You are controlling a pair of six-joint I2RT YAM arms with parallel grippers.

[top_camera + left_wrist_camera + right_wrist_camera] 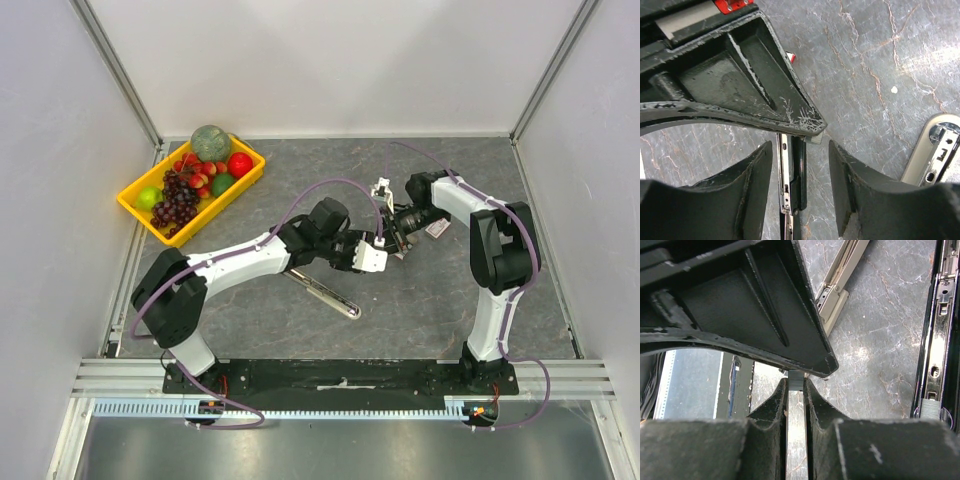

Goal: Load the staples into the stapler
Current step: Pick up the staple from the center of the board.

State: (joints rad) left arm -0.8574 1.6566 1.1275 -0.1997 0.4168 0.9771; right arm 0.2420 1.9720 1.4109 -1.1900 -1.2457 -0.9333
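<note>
Staples [795, 378] in right tool [796, 386]

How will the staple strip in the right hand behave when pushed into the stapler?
Likely light and stiff lengthwise, but the thin staple strip, pinched narrowly by the right hand, could pivot or snap if pushed off-axis. Bare metal probably slips easily.

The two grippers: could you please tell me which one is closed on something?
The right gripper: its fingers pinch a grey strip of staples, whereas the left gripper has its fingers apart, clamping nothing.
</note>
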